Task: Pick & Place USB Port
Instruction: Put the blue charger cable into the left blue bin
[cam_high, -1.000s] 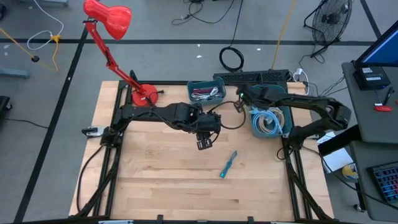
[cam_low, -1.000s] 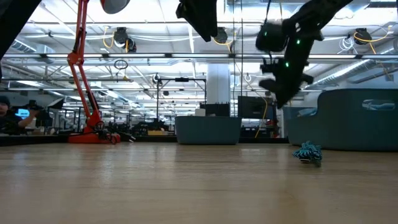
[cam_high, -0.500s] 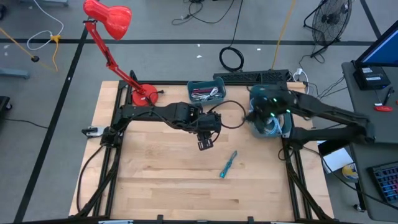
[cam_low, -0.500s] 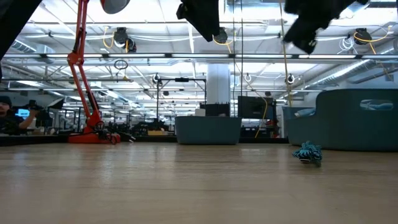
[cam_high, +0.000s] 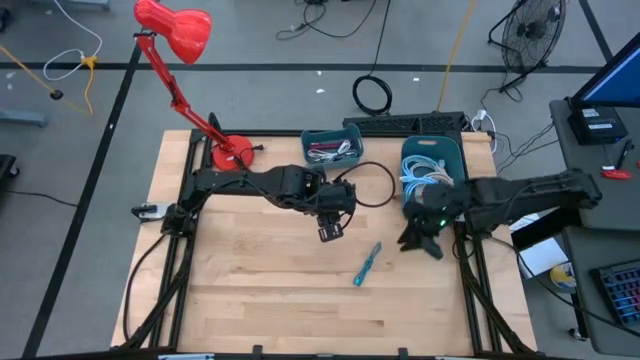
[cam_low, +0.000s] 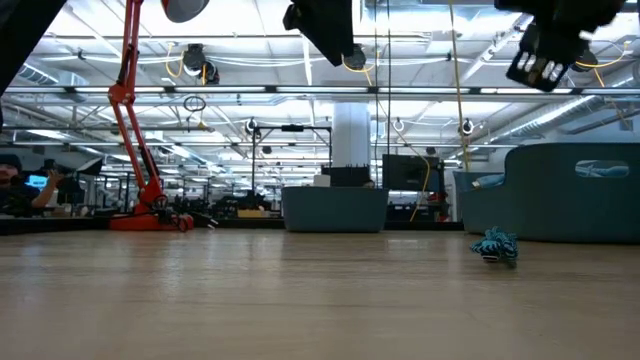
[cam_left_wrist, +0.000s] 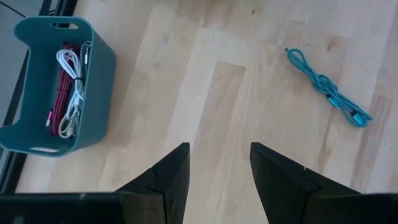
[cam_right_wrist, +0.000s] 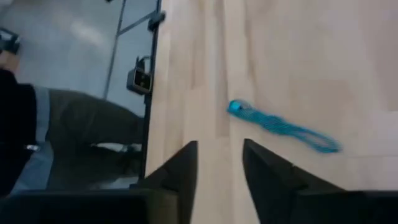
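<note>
On the wooden table (cam_high: 250, 280), item by item:

1. Teal braided USB cable (cam_high: 366, 265): lies loose and knotted on the bare boards at about 5 o'clock from the table's centre, touched by neither gripper. It also shows in the low view (cam_low: 495, 243), flat on the surface. Judged as the task's thing that is yet to be picked.

2. Right gripper (cam_high: 420, 240): hangs above the table at 3 o'clock from the cable, near it but apart, and in front of the large bin. Its wrist view shows the jaws apart with nothing between them and the cable beyond the tips.

3. Left gripper (cam_high: 328, 229): hangs over the table's middle, at about 11 o'clock from the cable. Jaws stand apart and empty; this arm appears to be waiting.

4. Large teal bin (cam_high: 447, 150): at the table's 2 o'clock corner, holding pale coiled cables (cam_high: 428, 180). Judged to be a likely destination.

5. Small teal bin (cam_high: 331, 147): at 12 o'clock on the far edge, holding red and white cables.

Status, as a judgement: some cables are already binned; the teal cable remains. Approach, grasp, carry and release are all left to do.
</note>
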